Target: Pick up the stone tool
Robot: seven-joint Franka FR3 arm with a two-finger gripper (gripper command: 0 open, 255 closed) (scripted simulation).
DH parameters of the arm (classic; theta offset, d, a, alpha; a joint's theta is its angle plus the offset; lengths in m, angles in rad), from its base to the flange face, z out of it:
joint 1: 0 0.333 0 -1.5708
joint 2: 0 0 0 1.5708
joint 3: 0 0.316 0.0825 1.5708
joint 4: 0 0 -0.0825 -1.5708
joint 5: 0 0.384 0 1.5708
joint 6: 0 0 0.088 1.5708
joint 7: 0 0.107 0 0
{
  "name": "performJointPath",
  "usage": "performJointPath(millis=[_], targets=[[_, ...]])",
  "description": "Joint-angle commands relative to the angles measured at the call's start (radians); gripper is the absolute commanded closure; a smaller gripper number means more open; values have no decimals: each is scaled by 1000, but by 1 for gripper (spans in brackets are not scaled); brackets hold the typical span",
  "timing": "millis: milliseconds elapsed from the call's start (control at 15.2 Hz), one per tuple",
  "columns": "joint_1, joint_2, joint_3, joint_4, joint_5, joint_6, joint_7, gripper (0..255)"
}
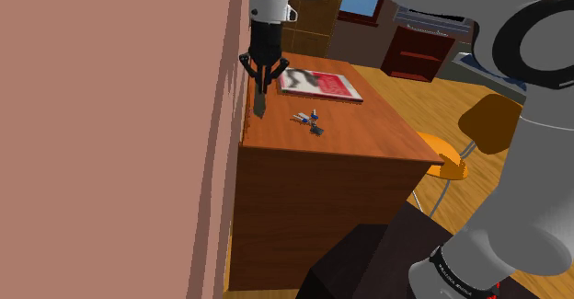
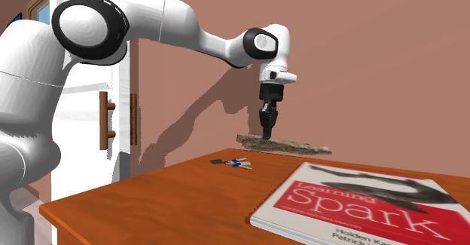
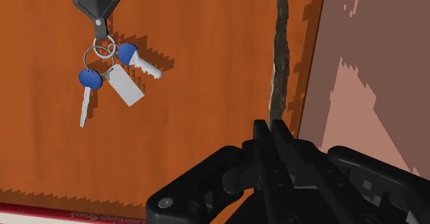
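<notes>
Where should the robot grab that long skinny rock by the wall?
From above, pinching the long, thin grey-brown stone sliver across its narrow sides, as the black gripper does now near one end. The pink wall likely blocks a sideways approach.

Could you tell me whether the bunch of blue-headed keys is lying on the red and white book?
No, the bunch of blue-headed keys lies on the brown wooden desk, apart from the red and white book.
</notes>
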State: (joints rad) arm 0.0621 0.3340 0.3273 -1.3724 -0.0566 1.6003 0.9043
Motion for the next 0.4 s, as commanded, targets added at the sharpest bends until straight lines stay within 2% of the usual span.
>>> performJointPath(millis=[0,330], targets=[[3,3,1,30,-1,-28,2,255],[8,13,2,87,-3,-76,4,255]])
